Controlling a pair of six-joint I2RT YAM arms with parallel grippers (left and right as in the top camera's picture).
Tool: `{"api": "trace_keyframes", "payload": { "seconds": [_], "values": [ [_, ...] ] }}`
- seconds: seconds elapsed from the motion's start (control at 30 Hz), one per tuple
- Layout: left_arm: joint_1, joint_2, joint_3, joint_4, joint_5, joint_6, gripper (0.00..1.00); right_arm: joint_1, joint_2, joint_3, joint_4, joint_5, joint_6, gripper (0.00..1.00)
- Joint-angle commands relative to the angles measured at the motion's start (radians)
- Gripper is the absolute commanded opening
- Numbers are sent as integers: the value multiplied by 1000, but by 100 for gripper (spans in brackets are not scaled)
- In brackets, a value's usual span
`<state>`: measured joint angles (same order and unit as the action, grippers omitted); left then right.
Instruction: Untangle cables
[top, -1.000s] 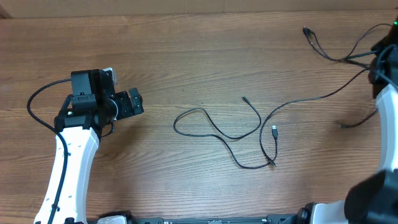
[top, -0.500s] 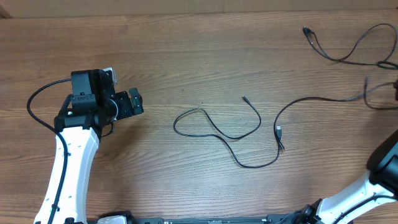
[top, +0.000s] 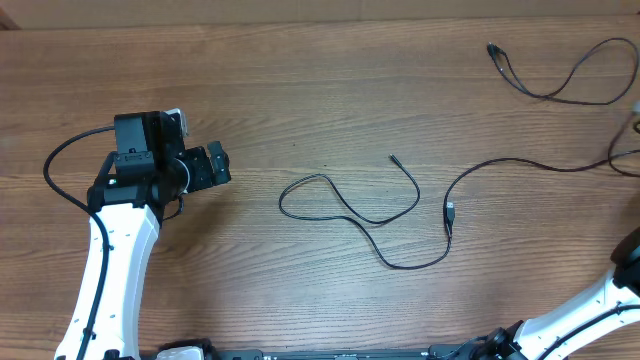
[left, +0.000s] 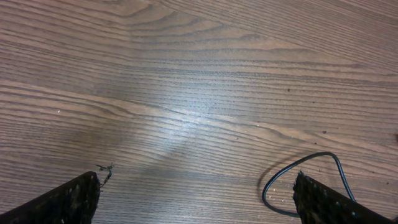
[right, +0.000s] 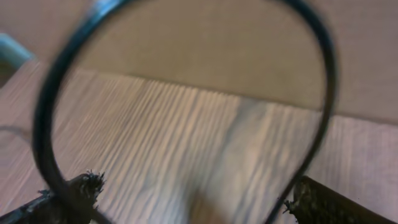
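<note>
**Item 1: surface (top: 300, 80).** Brown wood-grain top that carries every cable. It shows whole only from overhead.

**Item 2: centre cable (top: 372, 222).** Thin and black, lying loose at mid-surface. From a small tip it curls round, dips, loops out to the left, then sweeps low and rises to the silver plug (top: 449, 210).

**Item 3: long cable (top: 520, 162).** It runs from beside the silver plug up and away to the right edge. Whether it joins the centre cable there or merely touches it cannot be told.

**Item 4: far cable (top: 545, 96).** It lies in the top right corner, plug end to the left, with one open bend turning back just inside the right edge. It is well apart from the centre cable, but close to the long cable near the right edge.

**Item 5: left claw (top: 215, 165).** It is carried on the left arm (top: 110, 250), over bare wood well to the left of the centre cable. Its wrist view shows the fingertips spread wide at the two lower corners with nothing between them. That view alone shows a cable bend (left: 323, 154) lying flat just beside the right-hand fingertip.

**Item 6: right claw (right: 193, 199).** It is out of the overhead view, where only part of the right arm (top: 600, 300) shows at the lower right. Its wrist view shows the fingertips far apart. A blurred cable loop (right: 40, 124) arches close to the lens, each leg dropping near a fingertip. Whether it touches them cannot be told.
</note>
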<state>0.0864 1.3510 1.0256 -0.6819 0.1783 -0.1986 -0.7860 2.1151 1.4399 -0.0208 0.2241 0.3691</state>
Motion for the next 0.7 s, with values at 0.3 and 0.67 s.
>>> {"api": "trace_keyframes", "payload": {
  "seconds": [0.3, 0.67],
  "values": [
    [-2, -9, 4, 2, -6, 19, 100, 1, -55, 14, 22, -645, 55, 100],
    [-2, -9, 4, 2, -6, 19, 100, 19, -258, 14, -91, -1012, 128, 100]
  ]
}}
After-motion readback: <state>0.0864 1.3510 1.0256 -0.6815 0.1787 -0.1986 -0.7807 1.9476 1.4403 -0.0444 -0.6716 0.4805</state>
